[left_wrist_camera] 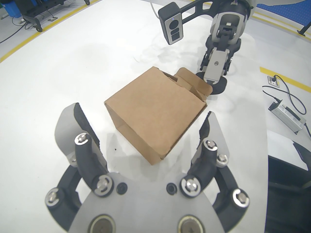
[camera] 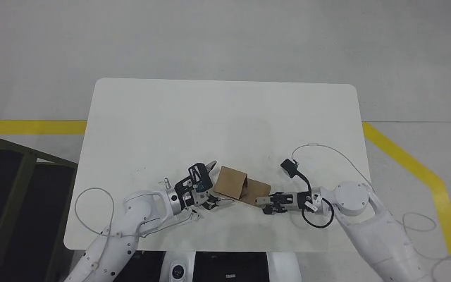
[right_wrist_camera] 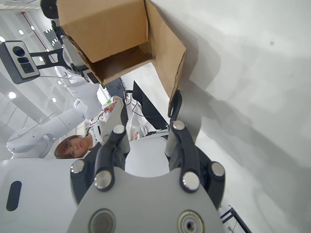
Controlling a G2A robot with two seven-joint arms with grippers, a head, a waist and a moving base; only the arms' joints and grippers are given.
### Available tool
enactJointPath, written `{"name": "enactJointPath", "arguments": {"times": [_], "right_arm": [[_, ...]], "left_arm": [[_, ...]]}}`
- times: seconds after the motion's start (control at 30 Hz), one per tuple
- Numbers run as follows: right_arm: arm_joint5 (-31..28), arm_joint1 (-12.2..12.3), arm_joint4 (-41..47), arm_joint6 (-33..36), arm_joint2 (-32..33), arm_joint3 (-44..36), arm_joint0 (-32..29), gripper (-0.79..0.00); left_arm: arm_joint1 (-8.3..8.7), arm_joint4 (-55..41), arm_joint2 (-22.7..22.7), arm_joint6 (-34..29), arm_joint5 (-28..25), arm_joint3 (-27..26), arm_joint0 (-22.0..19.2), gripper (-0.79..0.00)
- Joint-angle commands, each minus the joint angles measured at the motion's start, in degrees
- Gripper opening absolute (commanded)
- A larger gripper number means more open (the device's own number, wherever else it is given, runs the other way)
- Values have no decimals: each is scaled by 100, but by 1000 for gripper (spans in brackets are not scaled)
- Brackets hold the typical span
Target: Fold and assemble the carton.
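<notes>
Left gripper (left_wrist_camera: 143, 112), spread wide, just beside brown carton (camera: 231, 182) on white table (camera: 225, 113). Right gripper (right_wrist_camera: 149, 98), also spread, touching the carton's open flap (right_wrist_camera: 170, 56).

white table (camera: 225, 106) | yellow floor tape (camera: 42, 127) | grey power brick (left_wrist_camera: 288, 118) on floor

Plain brown cardboard carton (left_wrist_camera: 155, 107); plain white surface (left_wrist_camera: 73, 61); pale grey floor (camera: 211, 35) marked with a solid yellow stripe (camera: 42, 127).

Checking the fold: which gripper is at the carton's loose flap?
The right gripper: one jaw meets the flap of the carton. The left gripper sits open at the opposite end.
</notes>
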Motion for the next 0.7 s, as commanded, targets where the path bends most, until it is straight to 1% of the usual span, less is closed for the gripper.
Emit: {"name": "enactJointPath", "arguments": {"times": [0.0,0.37,0.67], "right_arm": [[-53,-21,17,-5,-71,106,132,-437],[-449,-229,153,-244,-673,821,913,-434],[-689,-381,266,-401,-1021,1290,1320,-440]], "left_arm": [[1,8,-7,3,-16,-5,2,0],[29,105,-127,94,-160,-20,63,0],[42,355,-246,354,16,-38,100,0]]}}
